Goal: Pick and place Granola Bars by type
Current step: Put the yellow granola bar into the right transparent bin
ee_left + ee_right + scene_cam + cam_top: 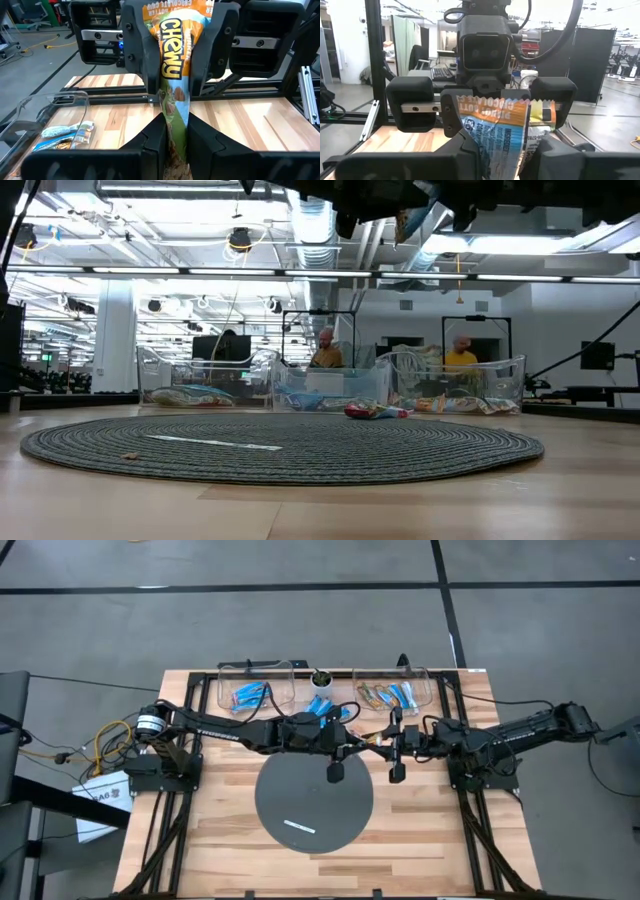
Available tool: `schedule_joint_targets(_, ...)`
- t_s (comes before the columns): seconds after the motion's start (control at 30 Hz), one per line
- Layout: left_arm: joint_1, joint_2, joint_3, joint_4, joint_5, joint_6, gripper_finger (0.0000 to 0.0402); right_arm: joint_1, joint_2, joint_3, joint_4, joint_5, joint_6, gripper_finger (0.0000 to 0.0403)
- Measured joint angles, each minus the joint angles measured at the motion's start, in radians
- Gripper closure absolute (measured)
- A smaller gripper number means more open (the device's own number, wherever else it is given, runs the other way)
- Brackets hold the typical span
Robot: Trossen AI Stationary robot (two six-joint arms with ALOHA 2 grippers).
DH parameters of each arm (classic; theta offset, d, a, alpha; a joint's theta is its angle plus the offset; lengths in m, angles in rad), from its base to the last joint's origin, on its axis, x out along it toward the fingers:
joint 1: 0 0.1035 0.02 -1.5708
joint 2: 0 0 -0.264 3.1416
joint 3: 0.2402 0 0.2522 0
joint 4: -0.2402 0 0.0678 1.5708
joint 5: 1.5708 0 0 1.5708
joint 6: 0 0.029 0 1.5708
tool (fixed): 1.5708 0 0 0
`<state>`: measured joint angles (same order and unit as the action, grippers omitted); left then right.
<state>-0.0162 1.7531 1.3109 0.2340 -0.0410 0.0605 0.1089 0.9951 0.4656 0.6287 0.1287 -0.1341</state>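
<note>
Holding one granola bar (172, 95) between both arms, I see left gripper (175, 142) and right gripper (502, 147) each pinching an opposite end, its long axis running gripper to gripper.

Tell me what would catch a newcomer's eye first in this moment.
Above the round dark mat, mid-table, the left end effector and right end effector meet, both clamped on one orange granola bar stretched between them. Behind them, clear bins along the table's far edge hold blue and tan bars.
</note>
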Motion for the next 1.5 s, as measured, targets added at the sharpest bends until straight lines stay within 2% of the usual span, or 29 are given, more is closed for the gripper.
schedule_joint_targets(0.23,0.0,0.0,0.0,0.0,-0.028,-0.004,0.0332,0.0,0.0,0.0,-0.021,0.001,-0.001,0.0335)
schedule_joint_targets(0.57,0.016,0.0,0.0,-0.057,-0.037,-0.016,0.0224,-0.004,-0.003,0.0,-0.139,0.027,-0.002,0.0335)
schedule_joint_targets(0.73,0.018,0.0,0.0,-0.147,-0.062,-0.033,0.0186,-0.014,-0.031,0.0,-0.271,0.196,-0.032,0.0335)
schedule_joint_targets(0.87,0.017,0.0,0.0,-0.213,-0.067,-0.049,0.0173,-0.034,-0.063,-0.001,-0.339,0.33,-0.047,0.0335)
schedule_joint_targets(1.1,0.018,0.0,0.0,-0.293,-0.08,-0.09,0.0171,-0.076,-0.111,-0.001,-0.339,0.612,-0.109,0.0335)
schedule_joint_targets(1.23,0.018,0.0,0.0,-0.316,-0.08,-0.108,0.0171,-0.105,-0.122,-0.001,-0.278,0.782,-0.167,0.0335)
schedule_joint_targets(1.33,0.018,0.0,0.0,-0.319,-0.08,-0.109,0.0171,-0.123,-0.128,-0.001,-0.215,0.829,-0.225,0.0335)
schedule_joint_targets(1.5,0.018,0.0,0.0,-0.32,-0.08,-0.109,0.0171,-0.148,-0.132,-0.001,-0.173,0.831,-0.241,0.0335)
